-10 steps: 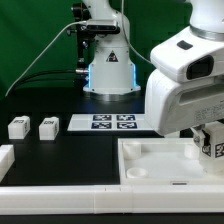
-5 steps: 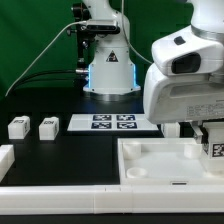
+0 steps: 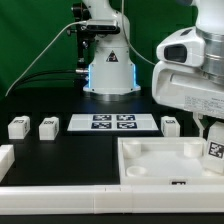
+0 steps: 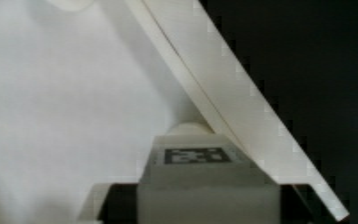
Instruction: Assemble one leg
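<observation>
My gripper [image 3: 213, 143] is at the exterior view's right, over the large white tray-like piece [image 3: 150, 160]. It is shut on a leg [image 3: 215, 152], a small white peg with a black-and-white tag, held upright just above the tray's right part. In the wrist view the held leg [image 4: 197, 165] fills the space between my dark fingers [image 4: 123, 205], with the tray's raised rim [image 4: 220, 90] running diagonally behind it. Two more legs [image 3: 18, 127] [image 3: 47, 127] stand on the black table at the left, and another leg [image 3: 170, 125] stands behind the tray.
The marker board [image 3: 112, 122] lies flat in the middle of the table. The robot base [image 3: 108, 70] stands behind it. A white block [image 3: 5, 158] sits at the exterior view's left edge. A white ledge [image 3: 60, 200] runs along the front.
My gripper with the held leg has moved toward the exterior view's right, uncovering the leg standing behind the tray. The other parts have not moved.
</observation>
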Robot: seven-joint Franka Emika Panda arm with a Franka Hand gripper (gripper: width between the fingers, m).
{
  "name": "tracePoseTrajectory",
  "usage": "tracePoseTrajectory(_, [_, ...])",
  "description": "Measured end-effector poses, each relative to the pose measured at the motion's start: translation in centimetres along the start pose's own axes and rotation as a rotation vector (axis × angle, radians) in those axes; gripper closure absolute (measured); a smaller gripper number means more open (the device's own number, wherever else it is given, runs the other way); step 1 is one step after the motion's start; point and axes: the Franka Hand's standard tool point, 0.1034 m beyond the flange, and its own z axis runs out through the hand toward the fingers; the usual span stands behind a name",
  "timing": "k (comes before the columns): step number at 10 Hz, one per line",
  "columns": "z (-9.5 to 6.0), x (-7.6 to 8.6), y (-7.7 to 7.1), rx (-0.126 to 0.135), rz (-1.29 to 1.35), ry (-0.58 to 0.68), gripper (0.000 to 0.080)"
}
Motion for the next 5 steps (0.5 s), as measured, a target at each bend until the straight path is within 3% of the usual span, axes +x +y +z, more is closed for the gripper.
tracePoseTrajectory(3, [-0.06,-0.12,-0.15,-0.002,0.072,0.002,0.0506])
tracePoseTrajectory(4, [-0.07,-0.19,-0.22,-0.001,0.032,0.002,0.0412])
tracePoseTrajectory(5, [-0.05,-0.34,-0.33,-0.002,0.021,0.003,0.0412])
